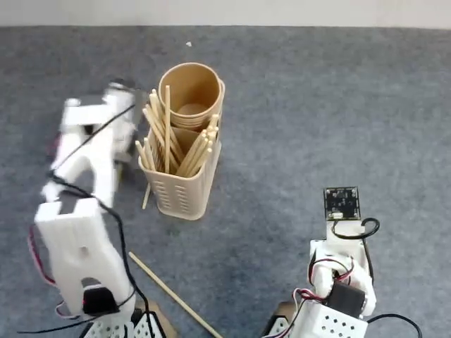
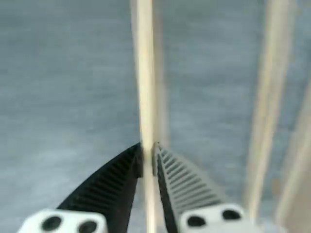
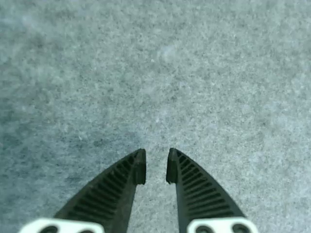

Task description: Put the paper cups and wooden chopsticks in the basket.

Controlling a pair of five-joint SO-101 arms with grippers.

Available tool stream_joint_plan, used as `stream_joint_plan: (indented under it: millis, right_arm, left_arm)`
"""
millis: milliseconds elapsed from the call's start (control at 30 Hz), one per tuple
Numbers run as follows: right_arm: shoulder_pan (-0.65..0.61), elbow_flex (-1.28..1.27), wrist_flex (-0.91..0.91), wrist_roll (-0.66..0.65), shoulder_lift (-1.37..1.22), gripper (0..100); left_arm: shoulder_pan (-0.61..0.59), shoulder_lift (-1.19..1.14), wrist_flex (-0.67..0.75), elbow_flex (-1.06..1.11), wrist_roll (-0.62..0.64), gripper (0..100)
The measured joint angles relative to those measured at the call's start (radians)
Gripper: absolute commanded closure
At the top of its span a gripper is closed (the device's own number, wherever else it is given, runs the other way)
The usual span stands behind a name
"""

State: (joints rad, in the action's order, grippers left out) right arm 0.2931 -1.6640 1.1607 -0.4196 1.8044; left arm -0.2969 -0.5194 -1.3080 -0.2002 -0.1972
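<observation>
basket (image 1: 180, 194) upright | paper cups (image 1: 210, 98), chopsticks (image 1: 167, 134) inside | held chopstick (image 2: 145, 73) | loose chopstick (image 1: 173, 296) on table

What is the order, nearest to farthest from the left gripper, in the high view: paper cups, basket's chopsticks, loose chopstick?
1. basket's chopsticks, right beside the left gripper.
2. paper cups, just behind them.
3. loose chopstick, lying on the table, far off.
</observation>
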Motion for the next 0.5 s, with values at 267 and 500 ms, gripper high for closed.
stream_joint_plan:
  millis: [267, 500]
  right_arm:
    - [0.000, 0.000, 0.000, 0.000, 0.000, 91.0]
    - [0.000, 0.000, 0.000, 0.000, 0.000, 91.0]
  left_arm:
    - [-0.089, 0.063, -0.295, -0.448, 0.002, 98]
    - [0.002, 0.324, -0.446, -0.721, 0.031, 100]
